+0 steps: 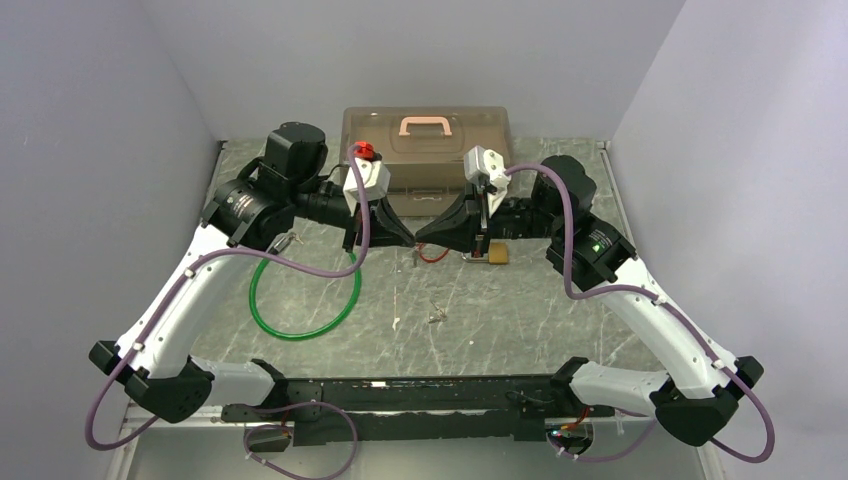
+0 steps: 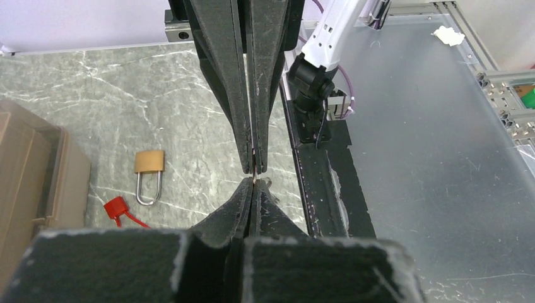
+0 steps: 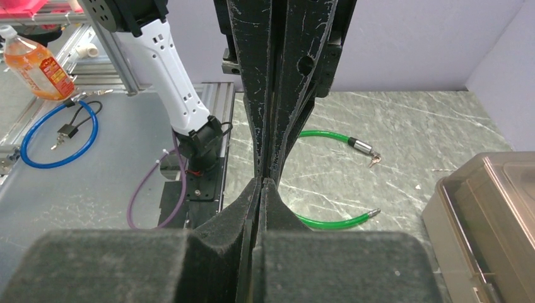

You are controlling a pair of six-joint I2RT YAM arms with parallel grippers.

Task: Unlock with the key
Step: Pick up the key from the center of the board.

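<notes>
My left gripper [image 1: 405,238] and right gripper [image 1: 423,238] meet tip to tip above the middle of the table. Both are shut. In the left wrist view a thin silver sliver, the key [image 2: 254,176], shows in the seam where the two pairs of tips touch, pinched from both sides, with a bit of wire ring [image 2: 266,183] beside it. The left gripper [image 2: 253,181] comes in from the left, and the right arm's fingers [image 2: 268,95] reach in from the right. The right wrist view shows the right gripper [image 3: 262,182] shut and hides the key. The brass padlock [image 2: 149,161] [image 1: 492,255] lies flat on the table, apart from both grippers.
A red tag [image 2: 115,208] on red wire lies by the padlock. A green cable [image 1: 305,300] [image 3: 328,221] loops on the left. Its silver end [image 3: 361,146] lies on the marble. A brown lidded box [image 1: 425,140] [image 3: 486,214] stands at the back. Small metal bits [image 1: 437,315] lie mid-table.
</notes>
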